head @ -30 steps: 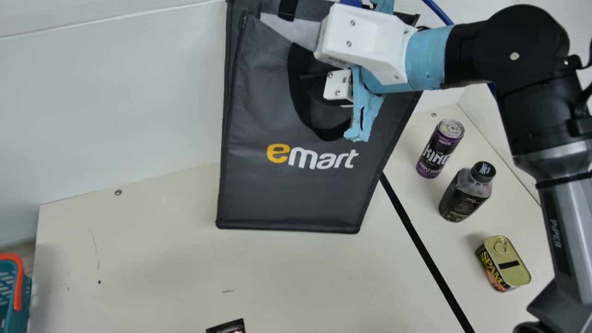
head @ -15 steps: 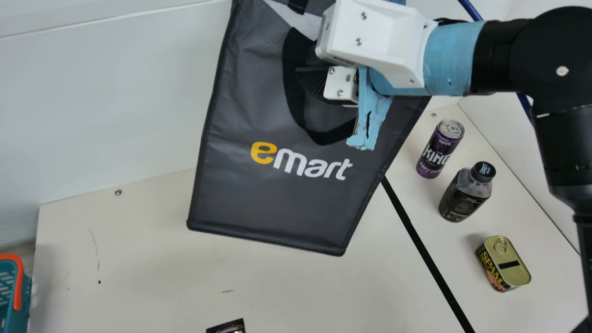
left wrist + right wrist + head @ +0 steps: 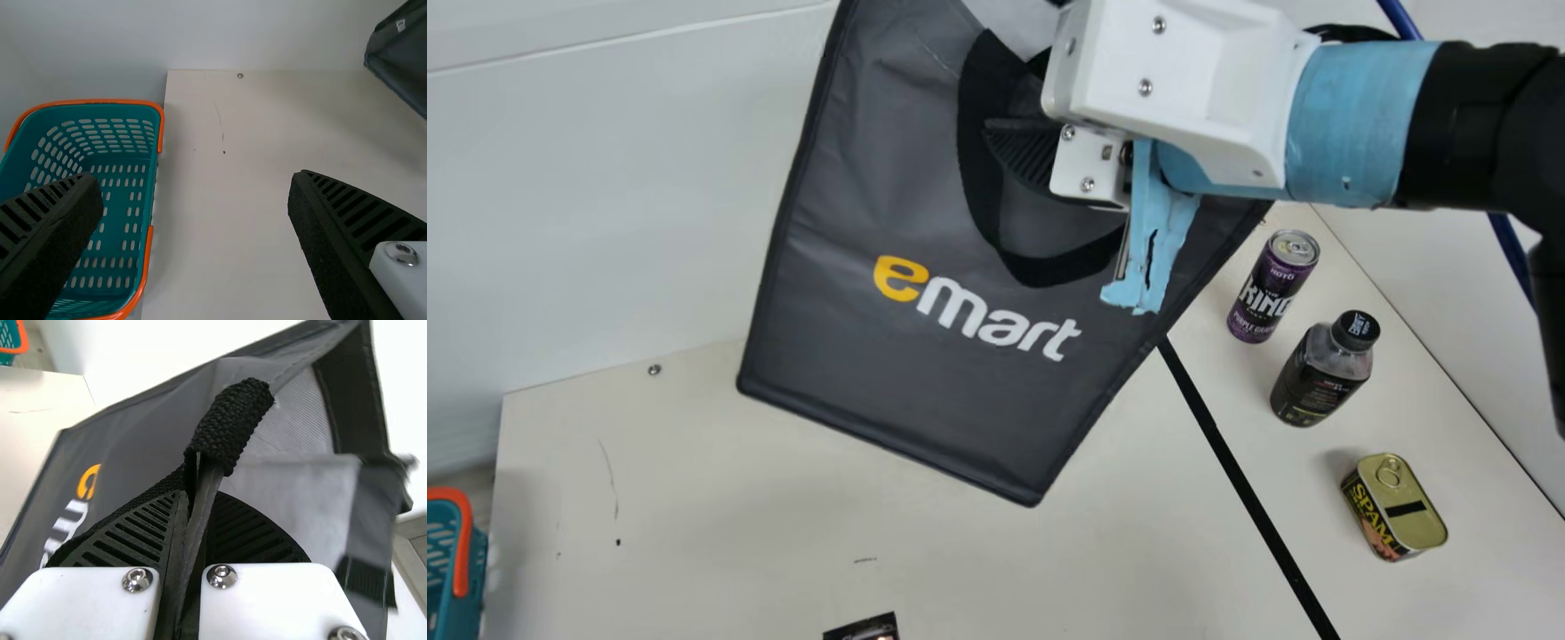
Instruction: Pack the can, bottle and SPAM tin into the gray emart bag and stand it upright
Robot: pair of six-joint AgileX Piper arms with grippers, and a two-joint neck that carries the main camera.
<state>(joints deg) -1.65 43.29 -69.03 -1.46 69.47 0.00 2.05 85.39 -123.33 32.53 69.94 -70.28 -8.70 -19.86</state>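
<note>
Swinging out toward the main view's left, the lower end of the gray emart bag (image 3: 925, 400) is more steeply slanted than a second ago, and the right arm (image 3: 1449, 124) has shifted toward that view's right edge. Under it all lies the cream table (image 3: 694, 533), crossed by a black strip (image 3: 1249, 489) that runs from beside the bag down to the main view's bottom edge. The bag hangs tilted over the table, its lettered front showing; I cannot tell whether its bottom touches. A teal basket with orange handles (image 3: 127, 150) sits at the table's side. The right gripper (image 3: 996, 133) has its fingers pressed together on the bag's black handle (image 3: 233, 420), while the left gripper (image 3: 197, 179) holds its fingers spread wide with nothing between them. Beyond the strip from the basket, outside the bag, stand the dark bottle (image 3: 1320, 378) with a black cap and, near it, the purple can (image 3: 1272, 289), both upright. Apart from them rests the SPAM tin (image 3: 1405, 511), its pull-tab lid up.
</note>
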